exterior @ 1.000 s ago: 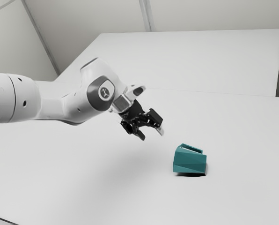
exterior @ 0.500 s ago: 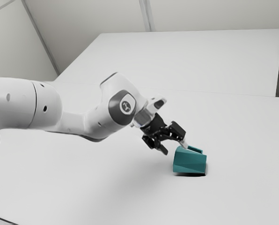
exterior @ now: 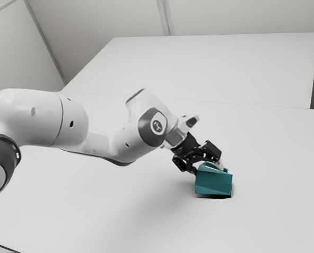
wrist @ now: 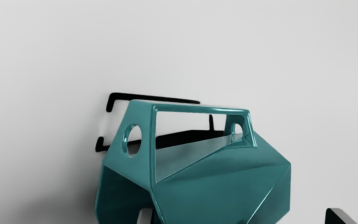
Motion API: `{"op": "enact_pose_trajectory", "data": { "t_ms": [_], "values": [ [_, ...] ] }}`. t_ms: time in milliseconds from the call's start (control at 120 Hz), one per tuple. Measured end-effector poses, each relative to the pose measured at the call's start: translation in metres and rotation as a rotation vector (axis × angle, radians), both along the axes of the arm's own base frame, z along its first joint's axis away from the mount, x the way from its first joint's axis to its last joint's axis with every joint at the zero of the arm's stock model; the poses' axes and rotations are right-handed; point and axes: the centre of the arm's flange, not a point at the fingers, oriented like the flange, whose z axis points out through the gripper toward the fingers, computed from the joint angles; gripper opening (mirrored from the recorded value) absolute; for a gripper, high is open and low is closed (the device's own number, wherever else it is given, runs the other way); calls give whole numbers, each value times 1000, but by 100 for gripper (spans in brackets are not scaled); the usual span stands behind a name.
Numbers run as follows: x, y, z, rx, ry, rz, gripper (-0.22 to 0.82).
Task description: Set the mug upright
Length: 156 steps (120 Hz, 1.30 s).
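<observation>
My gripper (exterior: pixel 207 166) is at the upper part of the teal mug (exterior: pixel 214 184), which lies on its side on the table with its handle up. In the wrist view the mug (wrist: pixel 210 180) shows its faceted wall, angular handle and dark open mouth. The gripper (wrist: pixel 241 216) stands open there, its fingers wide apart. One fingertip (wrist: pixel 144 217) overlaps the mouth, and the other (wrist: pixel 340 217) is out past the opposite end of the mug. Whether either finger touches the mug, I cannot tell.
The white tabletop (exterior: pixel 115 211) spreads around the mug. Behind it in the exterior view rises a large pale panel (exterior: pixel 209 68). A dark-edged item (exterior: pixel 3 247) is at the exterior view's lower left corner.
My gripper has moved toward the exterior view's right and down, from a gap away to right at the mug. The mug has stayed in place.
</observation>
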Motion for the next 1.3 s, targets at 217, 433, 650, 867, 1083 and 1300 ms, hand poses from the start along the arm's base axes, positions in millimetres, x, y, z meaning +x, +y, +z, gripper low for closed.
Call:
{"op": "enact_pose_trajectory", "data": {
  "t_ms": [217,433,650,867,1083,1300],
  "values": [
    [0,-6,-2,2,-10,0,54],
    [-2,-20,4,-4,-28,-16,40],
    [1,-38,23,-19,-64,-36,29],
    [1,-43,26,-20,-67,-37,-2],
    [3,-50,30,-17,-76,-43,-13],
    [4,-50,36,-8,-76,-33,-16]
  ]
}}
